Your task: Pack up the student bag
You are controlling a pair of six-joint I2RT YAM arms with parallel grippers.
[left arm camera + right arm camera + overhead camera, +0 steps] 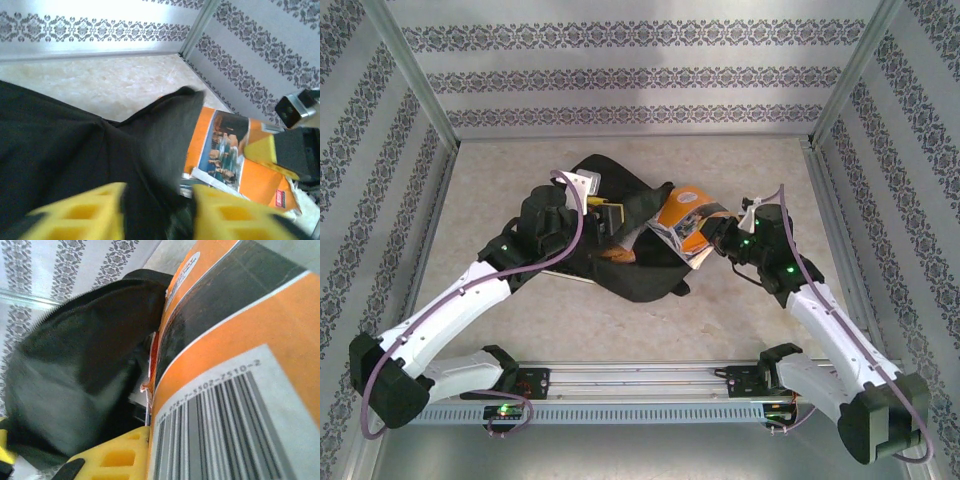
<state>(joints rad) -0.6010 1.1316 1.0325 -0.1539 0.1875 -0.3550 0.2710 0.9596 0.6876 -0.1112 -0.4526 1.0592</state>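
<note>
The student bag (640,275) is a black fabric backpack lying mid-table. My left gripper (605,218) hovers over its upper part. In the left wrist view the yellow fingers (80,215) stand apart, open, with the bag's black fabric (75,150) lying in and below the gap. My right gripper (712,238) is shut on an orange book (682,222) held at the bag's right edge. Its yellow finger (117,455) presses on the barcoded back cover (240,365), and its other finger is hidden behind the book. The book's front end (225,150) sits at the bag's opening (85,350).
Patterned walls (640,75) with metal corner posts (415,75) enclose the beige tabletop (740,170) on three sides. A metal rail (640,385) carrying both arm bases runs along the near edge. Bare table lies behind and in front of the bag.
</note>
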